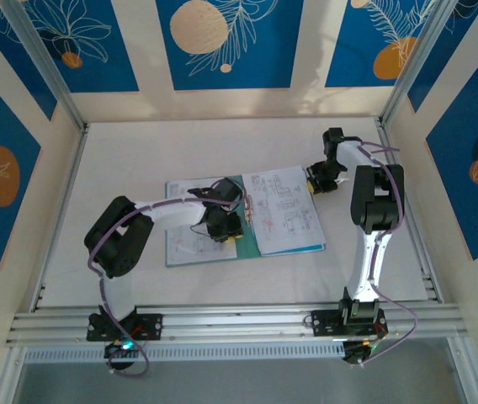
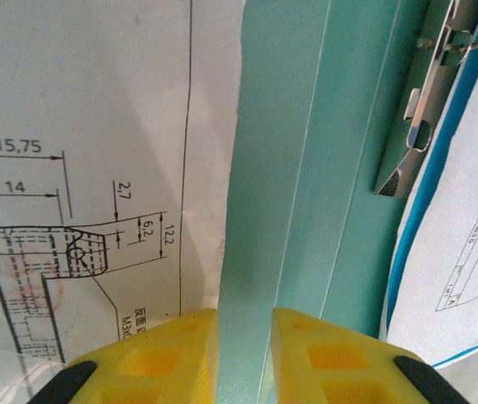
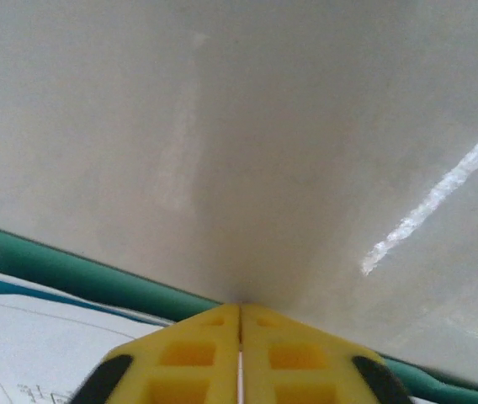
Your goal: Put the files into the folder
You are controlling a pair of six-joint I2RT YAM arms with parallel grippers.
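The teal folder (image 1: pixel 254 244) lies open in the middle of the table, with white printed files on both halves: one sheet (image 1: pixel 190 244) on the left, another (image 1: pixel 285 210) on the right. My left gripper (image 1: pixel 239 227) points down at the spine. In the left wrist view its yellow jaws (image 2: pixel 245 324) stand a narrow gap apart over the bare teal spine (image 2: pixel 340 168), between a drawing sheet (image 2: pixel 96 126) and a second sheet (image 2: pixel 466 252). My right gripper (image 1: pixel 315 181) sits at the folder's far right corner. Its jaws (image 3: pixel 240 307) are shut, just past the teal edge (image 3: pixel 54 265).
A metal clip (image 2: pixel 424 101) runs along the spine's right side. White table (image 3: pixel 239 126) lies beyond the folder's edge. Aluminium rails (image 1: pixel 222 320) line the near side, and patterned walls (image 1: pixel 222 50) close in the back and sides.
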